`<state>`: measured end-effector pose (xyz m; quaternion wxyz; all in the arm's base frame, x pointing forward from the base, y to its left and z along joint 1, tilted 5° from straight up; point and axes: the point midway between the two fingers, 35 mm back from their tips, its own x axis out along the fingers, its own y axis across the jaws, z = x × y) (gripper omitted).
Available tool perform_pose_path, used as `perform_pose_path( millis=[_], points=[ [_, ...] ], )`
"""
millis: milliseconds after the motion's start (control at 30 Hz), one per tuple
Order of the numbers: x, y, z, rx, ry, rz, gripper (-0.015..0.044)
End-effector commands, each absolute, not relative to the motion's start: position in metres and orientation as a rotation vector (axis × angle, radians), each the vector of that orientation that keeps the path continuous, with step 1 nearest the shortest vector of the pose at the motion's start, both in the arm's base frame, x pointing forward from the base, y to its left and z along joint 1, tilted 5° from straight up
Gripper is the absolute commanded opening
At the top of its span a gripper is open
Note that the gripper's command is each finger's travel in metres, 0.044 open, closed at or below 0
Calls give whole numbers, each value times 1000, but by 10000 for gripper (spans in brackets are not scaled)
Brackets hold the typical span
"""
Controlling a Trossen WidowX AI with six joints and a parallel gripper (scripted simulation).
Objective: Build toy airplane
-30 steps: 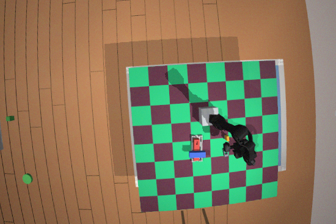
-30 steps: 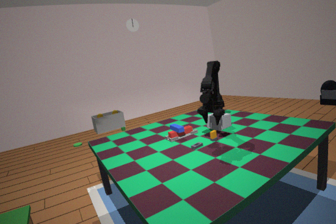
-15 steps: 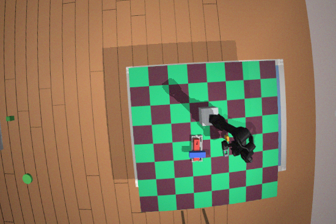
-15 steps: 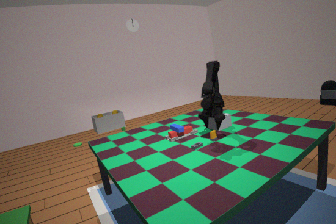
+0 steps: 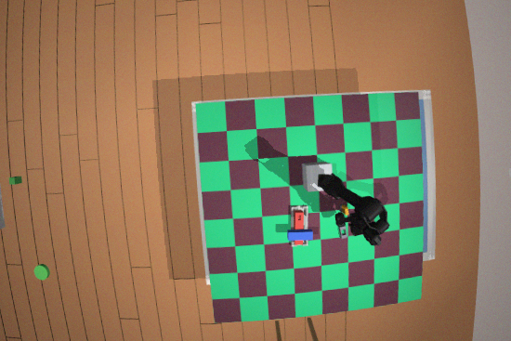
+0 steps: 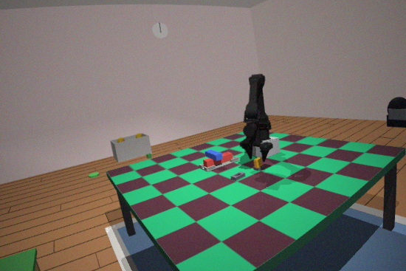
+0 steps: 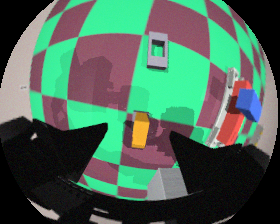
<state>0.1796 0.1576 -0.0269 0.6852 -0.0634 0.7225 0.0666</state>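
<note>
The red fuselage [image 5: 297,226] [image 6: 227,156] [image 7: 231,129] lies in the pale cradle [image 5: 306,209] [image 7: 231,75]. The blue wing [image 5: 300,235] [image 6: 213,155] [image 7: 249,105] lies crosswise on top of it; its tab is hidden. The orange tail fin [image 5: 345,210] [image 6: 257,162] [image 7: 140,131] stands apart on the table, with a dark grey base at its foot. My gripper [image 6: 257,159] [image 7: 139,130] is open and empty, pointing down above the fin, with one fingertip to each side of it in the wrist view.
An empty grey rectangular holder [image 5: 344,236] [image 6: 238,179] [image 7: 157,63] lies on the table near the fin. The pale block of the arm's base [image 5: 310,175] [image 6: 274,147] [image 7: 167,184] stands behind the fin. The cradle is off to the right in the wrist view.
</note>
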Motion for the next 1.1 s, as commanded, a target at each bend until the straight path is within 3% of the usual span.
perform_pose_path(
  millis=[0, 533, 1033, 1067],
  points=[
    [177, 157, -35, -139, 1628, 146, 440],
    [174, 155, -58, -139, 1628, 146, 440],
    [174, 155, -58, -139, 1628, 146, 46],
    [174, 155, -58, -139, 1628, 146, 40]
  ],
)
